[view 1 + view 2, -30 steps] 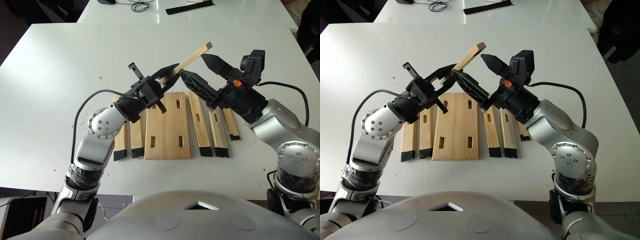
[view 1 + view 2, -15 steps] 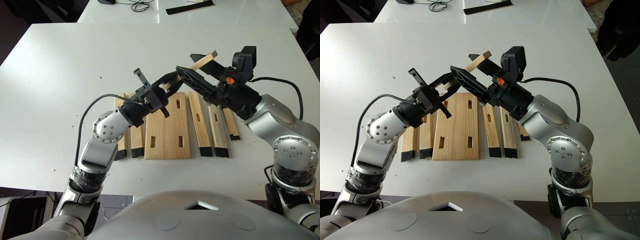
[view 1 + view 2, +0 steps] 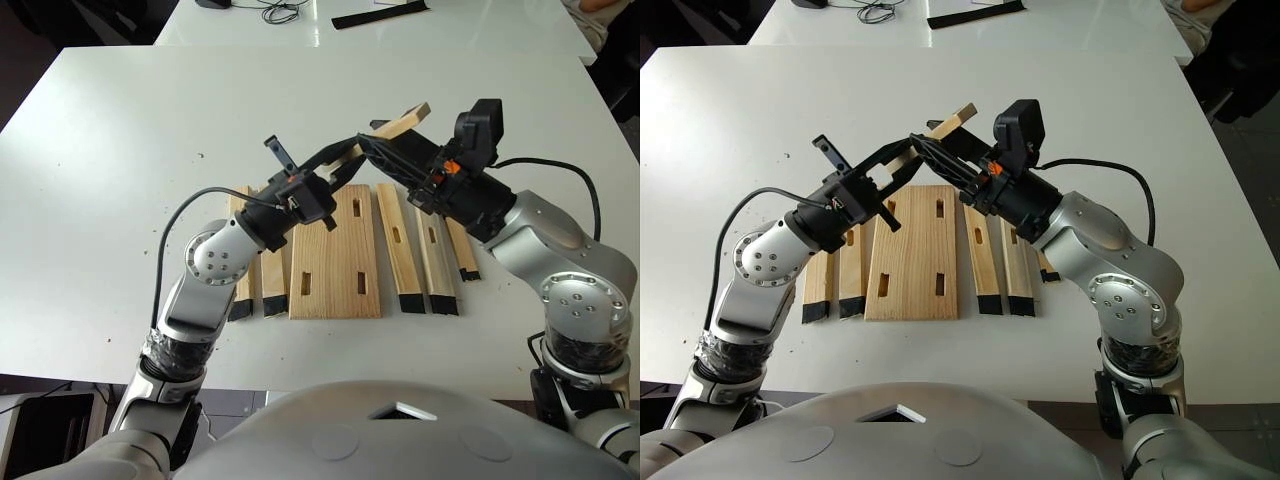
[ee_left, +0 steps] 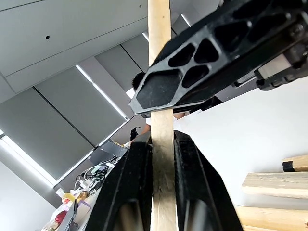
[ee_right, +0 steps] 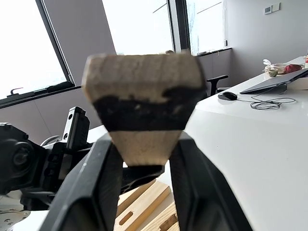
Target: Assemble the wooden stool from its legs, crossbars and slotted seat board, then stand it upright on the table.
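Wooden slat (image 3: 406, 114): pale, straight-grained, rectangular stick, held in the air over the far edge of the seat board, its higher end tilted far-right. In the right wrist view the end looks trapezoidal with a black band across it.

Left gripper (image 3: 345, 157): closed on the slat's lower part. The left wrist view shows both black fingers (image 4: 138, 192) pressed flat against its two sides.

Right gripper (image 3: 368, 141): clamped on the same slat higher up, near the raised end. The wood sits between its two fingers (image 5: 101, 187) and touches both. These fingers are black ribbed plastic with lattice cut-outs. The two sets of fingertips are just beside each other along the slat.

Slotted seat board (image 3: 335, 255): flat light-wood rectangle lying on the table under the grippers, with four small rectangular slots, two far and two near.

Legs: two narrow strips (image 3: 240, 290) lie just left of the board and parallel to it, with black near ends. Three more strips (image 3: 400, 245) lie just right of it. At least two have a slot mid-length and black near tips. The rightmost is shorter and partly under the right arm.

Table (image 3: 100, 150): matte white top. Far table (image 3: 480, 30): white, carrying a flat black strip (image 3: 380, 15) and a tangle of cable (image 3: 280, 12).
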